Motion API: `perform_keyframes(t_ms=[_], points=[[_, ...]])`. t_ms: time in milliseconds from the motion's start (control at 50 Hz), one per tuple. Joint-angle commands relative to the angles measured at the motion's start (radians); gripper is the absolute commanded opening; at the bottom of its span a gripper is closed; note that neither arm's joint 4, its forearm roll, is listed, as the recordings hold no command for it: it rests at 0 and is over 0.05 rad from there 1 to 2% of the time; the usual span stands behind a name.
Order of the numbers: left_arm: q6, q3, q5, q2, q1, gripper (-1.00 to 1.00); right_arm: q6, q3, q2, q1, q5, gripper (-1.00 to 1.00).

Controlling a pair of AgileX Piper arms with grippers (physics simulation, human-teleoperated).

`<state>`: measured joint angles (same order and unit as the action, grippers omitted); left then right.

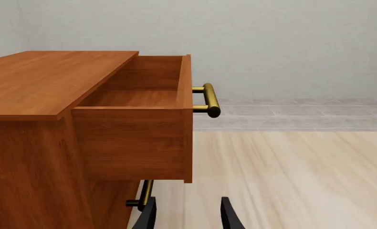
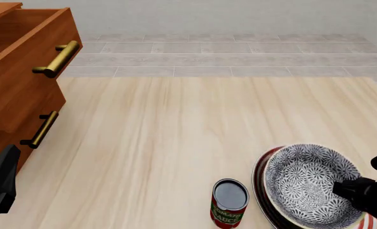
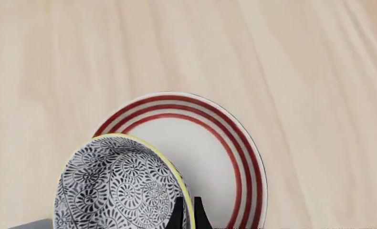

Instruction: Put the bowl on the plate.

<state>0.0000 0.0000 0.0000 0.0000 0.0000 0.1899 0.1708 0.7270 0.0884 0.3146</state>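
Pale wood counter (image 2: 175,143) carries everything, the bowl (image 2: 309,183) at about five o'clock in the front view, sitting over the plate (image 3: 201,152). Right claw (image 3: 186,214) pinches the bowl's rim, fingers nearly together. A can (image 2: 229,202) stands just beside the plate at nine o'clock. Left claw (image 1: 187,214) hangs parted, holding nothing, near the cabinet (image 1: 42,143) with its open drawer (image 1: 144,124).

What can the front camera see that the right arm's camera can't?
Only the front view shows the wooden drawer cabinet with its open top drawer, and the left gripper. Only the right wrist view shows the plate's bare white middle. Both show the bowl, the plate and the table.
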Motion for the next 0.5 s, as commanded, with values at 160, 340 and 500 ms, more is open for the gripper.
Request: perform_keyframes(t_ms=[160,340,500], points=[[0.000,0.000,0.000,0.000,0.000,1.00,0.007,-0.030,0.018,0.011,-0.039,-1.00],[0.000,0.000,0.000,0.000,0.000,1.00,0.008,-0.048,0.002,0.016,-0.036,-1.00],[0.000,0.000,0.000,0.000,0.000,1.00,0.009,-0.053,0.003,0.018,-0.037,-1.00]])
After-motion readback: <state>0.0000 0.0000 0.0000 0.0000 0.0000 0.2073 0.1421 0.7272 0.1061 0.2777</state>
